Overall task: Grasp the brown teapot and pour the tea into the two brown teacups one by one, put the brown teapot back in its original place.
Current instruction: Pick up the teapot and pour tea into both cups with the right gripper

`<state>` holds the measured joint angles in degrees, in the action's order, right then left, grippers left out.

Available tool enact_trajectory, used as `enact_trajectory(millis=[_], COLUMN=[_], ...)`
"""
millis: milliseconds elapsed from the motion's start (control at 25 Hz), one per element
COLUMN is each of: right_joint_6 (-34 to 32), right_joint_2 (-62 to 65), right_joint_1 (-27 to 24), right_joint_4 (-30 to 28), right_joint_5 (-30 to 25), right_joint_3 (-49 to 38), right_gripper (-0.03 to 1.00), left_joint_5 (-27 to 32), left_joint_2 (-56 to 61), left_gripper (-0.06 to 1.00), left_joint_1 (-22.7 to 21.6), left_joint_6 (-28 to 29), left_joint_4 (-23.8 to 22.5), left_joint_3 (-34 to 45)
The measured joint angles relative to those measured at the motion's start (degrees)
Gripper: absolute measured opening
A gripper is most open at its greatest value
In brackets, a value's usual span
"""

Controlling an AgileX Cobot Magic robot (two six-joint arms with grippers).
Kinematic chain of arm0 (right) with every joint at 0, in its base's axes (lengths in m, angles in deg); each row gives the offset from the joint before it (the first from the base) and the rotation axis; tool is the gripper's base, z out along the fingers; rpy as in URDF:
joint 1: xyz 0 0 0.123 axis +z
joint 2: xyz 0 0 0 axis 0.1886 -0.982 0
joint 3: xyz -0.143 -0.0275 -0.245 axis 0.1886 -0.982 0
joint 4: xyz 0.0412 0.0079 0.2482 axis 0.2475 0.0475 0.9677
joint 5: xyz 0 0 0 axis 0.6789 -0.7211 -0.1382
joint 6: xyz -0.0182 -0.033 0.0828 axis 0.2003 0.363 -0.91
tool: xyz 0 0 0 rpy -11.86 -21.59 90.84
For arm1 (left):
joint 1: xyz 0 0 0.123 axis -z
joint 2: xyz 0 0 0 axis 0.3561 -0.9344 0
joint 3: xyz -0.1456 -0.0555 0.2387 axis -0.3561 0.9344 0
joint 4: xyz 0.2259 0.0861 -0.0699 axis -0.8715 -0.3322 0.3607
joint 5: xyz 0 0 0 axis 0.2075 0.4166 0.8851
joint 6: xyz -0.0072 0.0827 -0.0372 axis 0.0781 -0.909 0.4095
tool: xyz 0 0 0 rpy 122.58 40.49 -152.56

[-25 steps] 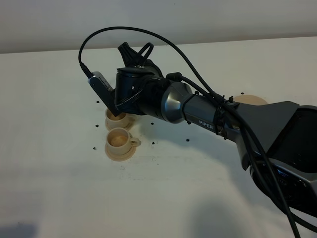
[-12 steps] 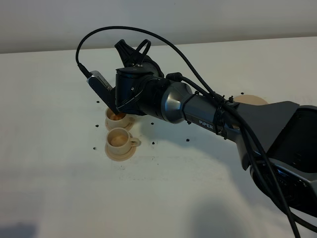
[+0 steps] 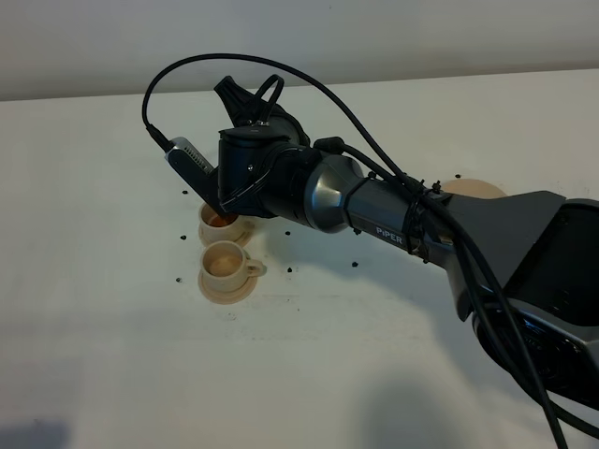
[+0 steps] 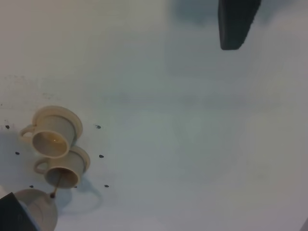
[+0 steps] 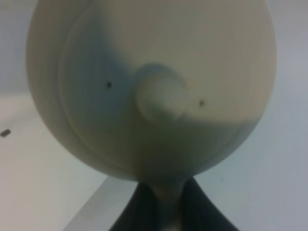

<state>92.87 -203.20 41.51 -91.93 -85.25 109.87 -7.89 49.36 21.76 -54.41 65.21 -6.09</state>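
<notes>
Above far teacup (image 3: 213, 227), teapot (image 5: 151, 86) streaming brown tea (image 4: 55, 184), near teacup (image 3: 225, 263) filled

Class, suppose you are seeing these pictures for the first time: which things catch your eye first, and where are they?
In the high view, the big dark right arm stretches from the lower right across the white table. The brown teapot fills the right wrist view. In the left wrist view a thin stream of tea runs from it into one teacup, with the second teacup right beside.

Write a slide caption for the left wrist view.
Teapot pours into one teacup; the second teacup stands beside it.
</notes>
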Motion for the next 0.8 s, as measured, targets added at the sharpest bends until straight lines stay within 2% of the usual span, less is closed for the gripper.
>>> enact_trajectory(millis=[800], right_joint_6=[2.7], right_joint_2=[0.0], right_joint_1=[0.0], right_joint_4=[-0.8], right_joint_5=[0.5], right_joint_3=[0.0], right_gripper=[0.13], left_joint_5=[0.0], left_joint_2=[0.0], left_gripper=[0.61], left_joint_1=[0.0], left_joint_6=[0.0], left_joint_4=[0.0], left_joint_3=[0.0])
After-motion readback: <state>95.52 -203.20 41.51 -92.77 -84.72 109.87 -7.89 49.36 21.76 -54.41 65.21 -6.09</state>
